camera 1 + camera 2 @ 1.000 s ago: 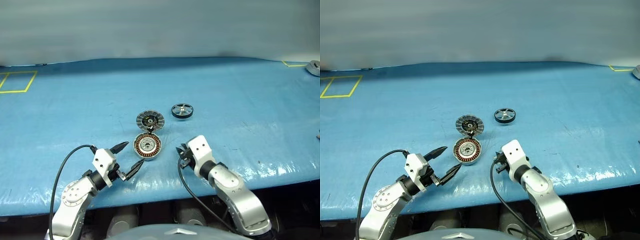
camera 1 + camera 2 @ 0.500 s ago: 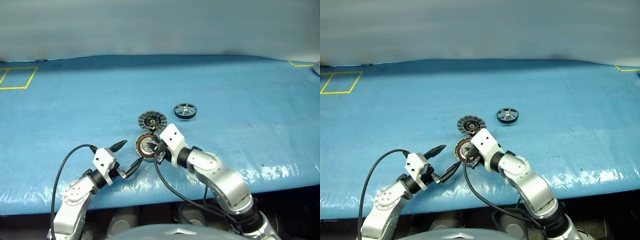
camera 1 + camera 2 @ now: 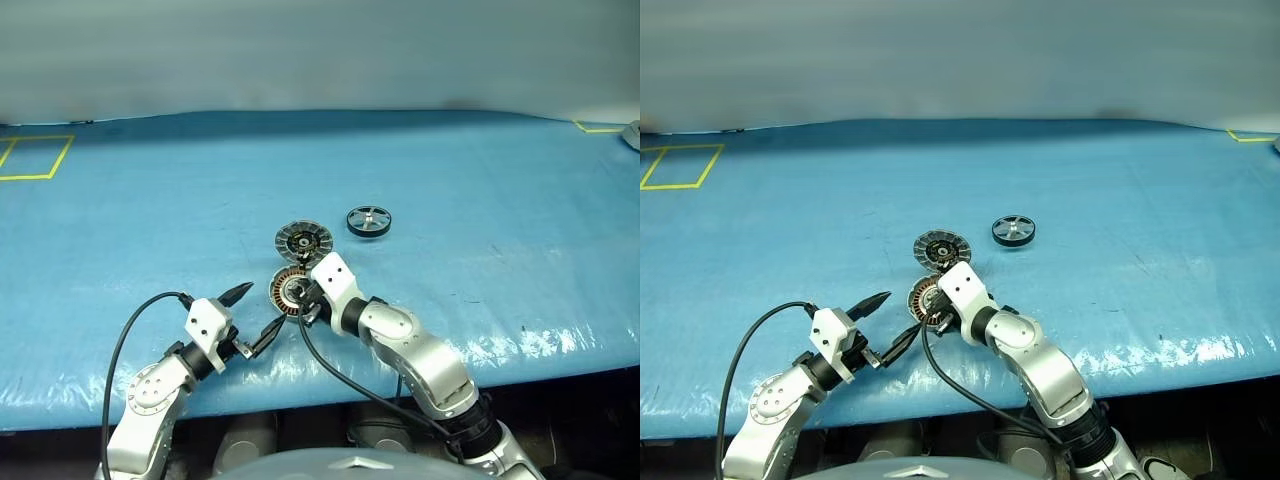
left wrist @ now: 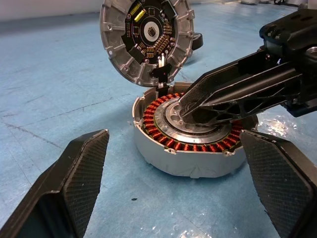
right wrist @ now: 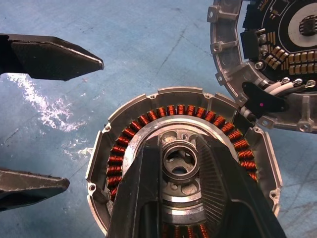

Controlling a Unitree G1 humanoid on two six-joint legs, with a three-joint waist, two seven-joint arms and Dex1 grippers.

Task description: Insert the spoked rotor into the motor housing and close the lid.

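Near the table's (image 3: pixel 120 220) front edge the open housing (image 4: pixel 190 141) sits with its lid (image 4: pixel 146 37) tipped back, the right gripper (image 5: pixel 181 166) narrowly straddling its hub, seemingly steadying it, the left gripper (image 3: pixel 255 316) wide beside, the rotor (image 3: pixel 368 221) well apart.

One motor housing (image 3: pixel 288 291) sits on the blue table (image 3: pixel 480 200), with one lid (image 3: pixel 303 240) joined to its edge and one spoked rotor (image 3: pixel 368 220) lying apart. Two grippers are present: the left gripper (image 3: pixel 254 315) and the right gripper (image 4: pixel 190 111). Two yellow tape outlines (image 3: pixel 35 158) mark the table's far corners.
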